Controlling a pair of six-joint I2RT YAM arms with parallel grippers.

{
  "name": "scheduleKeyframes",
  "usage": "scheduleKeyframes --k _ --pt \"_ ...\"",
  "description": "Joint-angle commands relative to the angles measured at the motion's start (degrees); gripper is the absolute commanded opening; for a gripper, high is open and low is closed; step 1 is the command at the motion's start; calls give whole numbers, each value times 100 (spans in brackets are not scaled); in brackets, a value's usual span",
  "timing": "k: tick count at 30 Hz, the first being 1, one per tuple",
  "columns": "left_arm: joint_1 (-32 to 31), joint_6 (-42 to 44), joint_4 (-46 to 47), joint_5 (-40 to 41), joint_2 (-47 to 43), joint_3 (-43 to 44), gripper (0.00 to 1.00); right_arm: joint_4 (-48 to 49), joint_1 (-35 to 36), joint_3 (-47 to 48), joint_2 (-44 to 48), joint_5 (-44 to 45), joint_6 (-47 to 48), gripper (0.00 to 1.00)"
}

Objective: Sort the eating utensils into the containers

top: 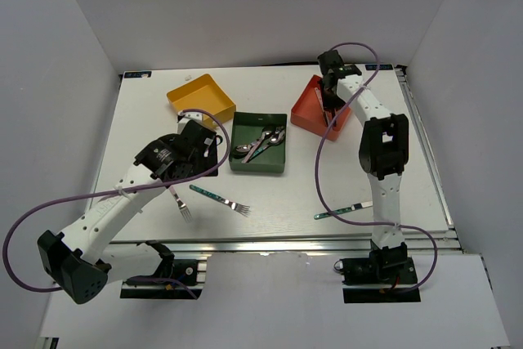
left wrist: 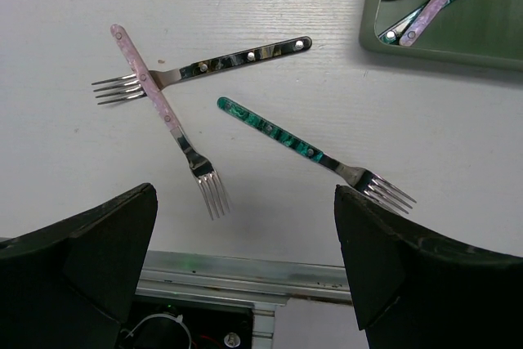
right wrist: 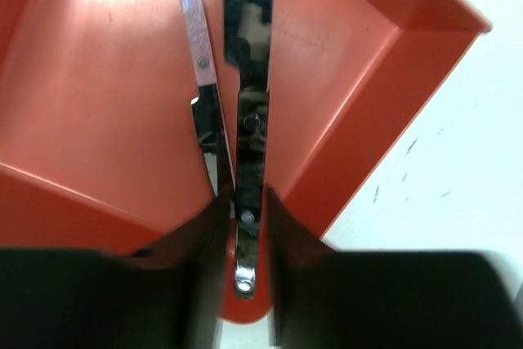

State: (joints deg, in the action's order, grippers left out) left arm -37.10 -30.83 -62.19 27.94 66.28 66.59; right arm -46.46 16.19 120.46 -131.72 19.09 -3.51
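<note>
Worktop (top: pixel 278 190): white and flat. I view it from above, with both arm bases at the near edge.
Green tray (top: pixel 260 167): middle of the worktop. Spoons (top: pixel 263 141) lie inside it, their handles pink and teal.
Yellow tray (top: pixel 189 87): far left, just behind the green tray's left corner.
Red tray (top: pixel 304 112): far right, well apart from the yellow one. My right arm reaches down into it.
Left gripper (left wrist: pixel 243 202): wide open and holding nothing. It hovers over the near-left worktop, with three forks below it.
Right gripper (right wrist: pixel 245 202): low inside the red tray. Its fingers stand close on either side of a slim shiny utensil (right wrist: pixel 249 120). I cannot tell whether they press on it or only flank it.
Second utensil (right wrist: pixel 192 30): lies in the red tray just left of the shiny one. I cannot tell what kind it is.
Pink fork (left wrist: pixel 167 116): on the worktop, tines toward the near edge. Its handle crosses the dark fork.
Dark fork (left wrist: pixel 221 61): on the worktop, tines pointing left.
Teal fork (left wrist: pixel 302 146): just right of the pink fork and not touching it.
Lone utensil (top: pixel 343 211): teal handle, on the near-right worktop beside my right arm. It is too small for me to tell its kind.
</note>
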Motion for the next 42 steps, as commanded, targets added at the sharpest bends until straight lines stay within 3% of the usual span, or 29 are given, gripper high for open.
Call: scheduleKeyframes --k 1,2,6,7,8,11,15,21,28,31,37,42 --pt "1 112 146 -43 -45 39 98 93 -10 -93 568 -168 175 35" --pt "1 112 155 -52 -45 30 98 110 -10 -119 629 -291 149 44" --pt "1 173 295 -158 -10 -14 98 -56 -10 -32 1120 -301 -411 56" --pt "1 200 322 -219 -1 -5 98 -135 -19 -41 1244 -205 -597 66" --pt "1 226 357 -254 34 12 98 -223 -19 -75 1358 48 -851 89" --pt "10 525 585 -709 148 161 98 -425 -19 -803 2113 497 -1809 89" --pt "-261 850 1033 -1405 788 626 98 -241 -150 -2314 3511 245 -2758 89" --pt "-1851 1175 1552 -1562 2457 2039 98 -873 -300 -3634 4925 173 -4113 89" --pt "-2854 1694 1886 -2003 4758 3675 98 -1295 -590 -4110 6544 209 -4079 89" --pt "-3180 1905 1921 -2039 5297 4176 96 -1559 -687 -4031 6957 244 -3930 89" --pt "-3347 1826 2387 -2337 6027 4029 93 -1893 -722 -3890 7248 332 -3640 89" --pt "-3470 1703 2493 -2373 6440 3932 81 -1884 -722 -3873 7371 244 -3516 89"
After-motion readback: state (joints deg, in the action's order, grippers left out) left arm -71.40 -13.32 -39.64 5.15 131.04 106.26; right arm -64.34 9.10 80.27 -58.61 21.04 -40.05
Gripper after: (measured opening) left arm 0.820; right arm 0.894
